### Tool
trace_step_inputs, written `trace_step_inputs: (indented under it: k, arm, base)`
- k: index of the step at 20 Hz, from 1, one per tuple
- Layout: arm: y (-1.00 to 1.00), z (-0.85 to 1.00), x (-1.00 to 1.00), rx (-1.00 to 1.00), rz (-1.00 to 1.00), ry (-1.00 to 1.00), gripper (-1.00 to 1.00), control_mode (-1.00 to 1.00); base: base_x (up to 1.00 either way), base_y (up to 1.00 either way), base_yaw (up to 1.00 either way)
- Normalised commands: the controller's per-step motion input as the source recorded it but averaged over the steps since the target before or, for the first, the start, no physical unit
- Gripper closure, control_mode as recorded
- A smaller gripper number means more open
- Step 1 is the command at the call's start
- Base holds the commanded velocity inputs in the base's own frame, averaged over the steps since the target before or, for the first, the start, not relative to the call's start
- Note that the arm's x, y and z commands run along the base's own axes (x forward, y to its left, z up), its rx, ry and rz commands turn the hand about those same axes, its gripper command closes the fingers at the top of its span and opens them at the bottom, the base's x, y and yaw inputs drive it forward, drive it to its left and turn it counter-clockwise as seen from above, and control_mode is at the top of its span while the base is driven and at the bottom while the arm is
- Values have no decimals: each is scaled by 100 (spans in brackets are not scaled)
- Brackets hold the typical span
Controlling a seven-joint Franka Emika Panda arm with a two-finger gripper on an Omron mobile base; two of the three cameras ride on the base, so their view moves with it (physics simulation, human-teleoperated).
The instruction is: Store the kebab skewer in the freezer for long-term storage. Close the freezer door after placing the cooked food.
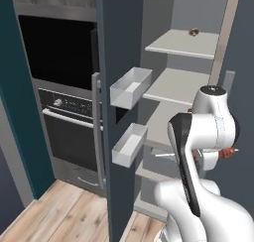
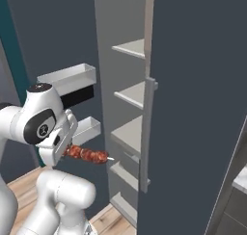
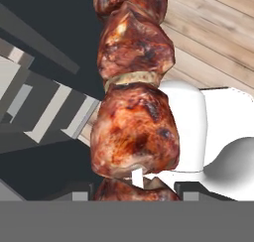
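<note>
- Kebab skewer (image 2: 88, 154): a pale stick threaded with red-brown meat chunks, held roughly level in the air in front of the open freezer (image 2: 130, 133), its bare tip pointing toward the shelves; in the hand view the chunks (image 3: 134, 132) run up the middle of the frame, close to the camera.
- Gripper (image 2: 65, 150): closed on the skewer partway along; the fingers themselves are largely hidden behind the white hand, so the exact contact points cannot be made out.
- Freezer door (image 1: 116, 112): a dark blue-grey panel swung wide open, with two pale bins (image 1: 130, 87) on its inner face, one above the other, and a silver vertical handle (image 1: 97, 132) along its edge.
- Freezer interior: pale grey shelves (image 1: 181, 42) stacked one above another; a small round brownish item (image 1: 193, 32), too small to identify, sits on an upper shelf.
- Second door (image 2: 202, 109): dark panel at the right of the right base view, with its own silver handle (image 2: 147, 133).
- Built-in oven (image 1: 69, 132): black glass front, left of the open door.
- Floor (image 1: 64, 216): light wood planks.
</note>
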Motion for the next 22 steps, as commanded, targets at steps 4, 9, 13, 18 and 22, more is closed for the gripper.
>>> trace_step_inputs:
  k: [4, 9, 13, 18, 22]
  arm:
    - [0, 0, 0, 0, 0, 0, 100, 100]
    - [0, 0, 0, 0, 0, 0, 100, 100]
    - [0, 0, 0, 0, 0, 0, 100, 100]
    - [0, 0, 0, 0, 0, 0, 100, 100]
    - [0, 0, 0, 0, 0, 0, 100, -100]
  base:
    - [42, 0, 0]
    - [36, 10, -3]
    - [23, 14, -3]
    - [6, 6, 0]
    - [0, 0, 0]
